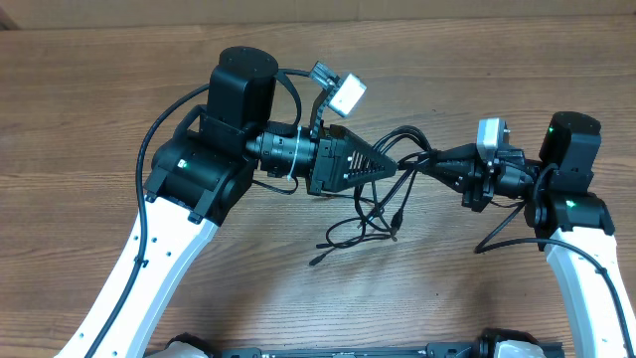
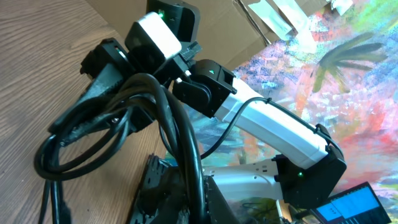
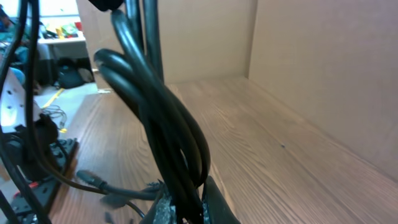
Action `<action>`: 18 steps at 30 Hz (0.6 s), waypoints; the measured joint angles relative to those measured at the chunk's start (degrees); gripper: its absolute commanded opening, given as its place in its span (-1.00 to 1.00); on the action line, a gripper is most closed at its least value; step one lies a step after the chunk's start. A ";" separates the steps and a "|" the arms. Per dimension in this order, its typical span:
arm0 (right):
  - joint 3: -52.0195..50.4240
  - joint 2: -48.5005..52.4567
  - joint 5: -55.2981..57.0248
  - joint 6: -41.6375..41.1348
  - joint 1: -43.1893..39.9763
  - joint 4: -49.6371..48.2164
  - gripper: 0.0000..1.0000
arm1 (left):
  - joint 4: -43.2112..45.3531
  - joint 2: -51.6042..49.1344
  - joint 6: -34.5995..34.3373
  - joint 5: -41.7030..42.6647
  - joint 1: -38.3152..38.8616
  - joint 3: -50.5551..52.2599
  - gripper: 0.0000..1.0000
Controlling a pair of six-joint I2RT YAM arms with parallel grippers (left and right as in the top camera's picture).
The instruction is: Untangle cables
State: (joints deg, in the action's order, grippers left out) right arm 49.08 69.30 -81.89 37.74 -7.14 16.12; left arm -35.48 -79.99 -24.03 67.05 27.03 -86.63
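The location is a robotics laboratory workstation. The following items indicate this:

- Two white-and-black arms, the left arm and the right arm, are mounted at the near edge of a wood-grain table.
- Plain cardboard panels stand upright along the table edges and form an improvised enclosure.
- A laptop screen is lit beside the right arm's base.
- A brightly coloured patterned sheet stands upright next to the station.
- Beyond the table, the open room shows a floor with yellow tape, dark bags, loose wires and a cluttered desk.
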 measured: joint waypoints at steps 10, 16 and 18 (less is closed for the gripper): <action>0.00 0.09 -1.97 -0.02 0.00 2.14 -0.92 | -4.72 0.15 1.33 -6.47 0.00 -0.15 0.99; 0.00 0.09 0.59 -2.89 0.00 2.62 -0.92 | -19.04 0.17 5.38 -24.28 0.00 -0.50 1.00; 0.00 0.09 2.29 -4.48 0.00 2.56 -0.92 | -23.21 0.17 7.52 -31.04 0.00 -0.52 0.99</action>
State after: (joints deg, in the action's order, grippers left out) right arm 49.08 69.38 -79.59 33.26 -7.14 18.68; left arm -58.70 -79.81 -16.51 36.01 27.03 -87.15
